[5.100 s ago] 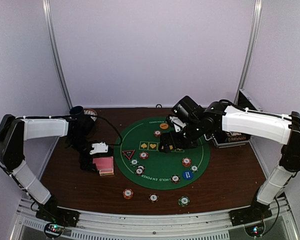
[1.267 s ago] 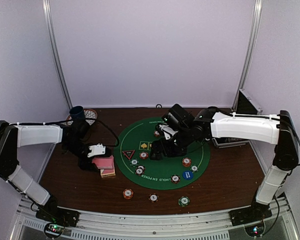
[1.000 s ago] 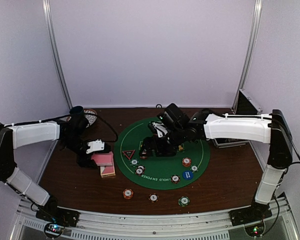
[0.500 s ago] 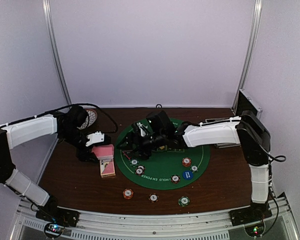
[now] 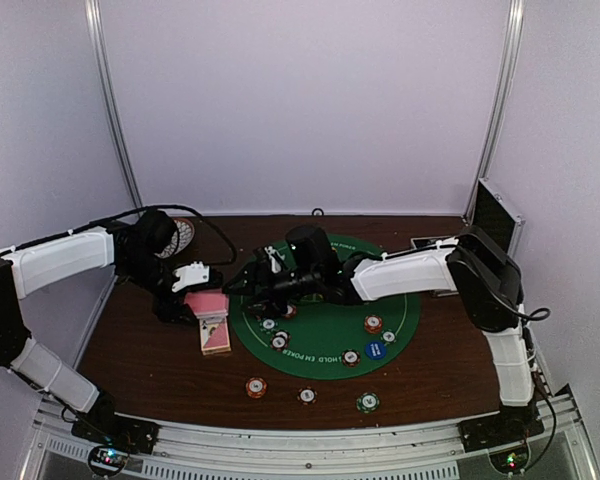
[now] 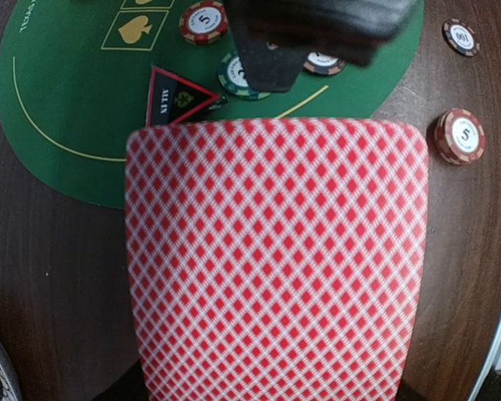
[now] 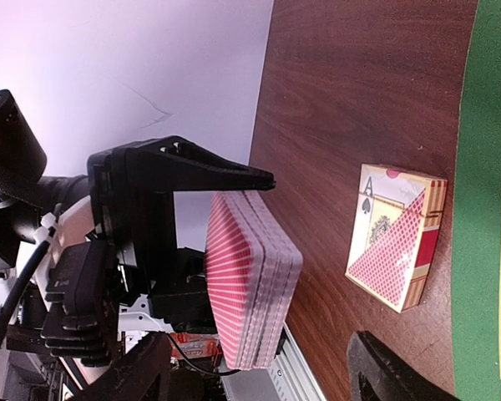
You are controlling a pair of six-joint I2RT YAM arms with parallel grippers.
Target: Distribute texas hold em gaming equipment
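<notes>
ok, left claw [image 5: 194, 303] clamped on the red-backed card deck [image 7: 250, 280]; right claw [image 5: 244, 285] spread wide just beside it, card box [image 7: 397, 246] on the bench [image 7: 359, 100] nearby.

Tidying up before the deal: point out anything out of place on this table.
Three poker chips lie off the green mat on bare wood near the front edge, while the other chips sit on it. The card box lies flat beside the mat. Nothing looks spilled or damaged.

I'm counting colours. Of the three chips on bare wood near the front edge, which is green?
The rightmost chip: green striped. The left chip is orange-red, the middle chip white.
</notes>
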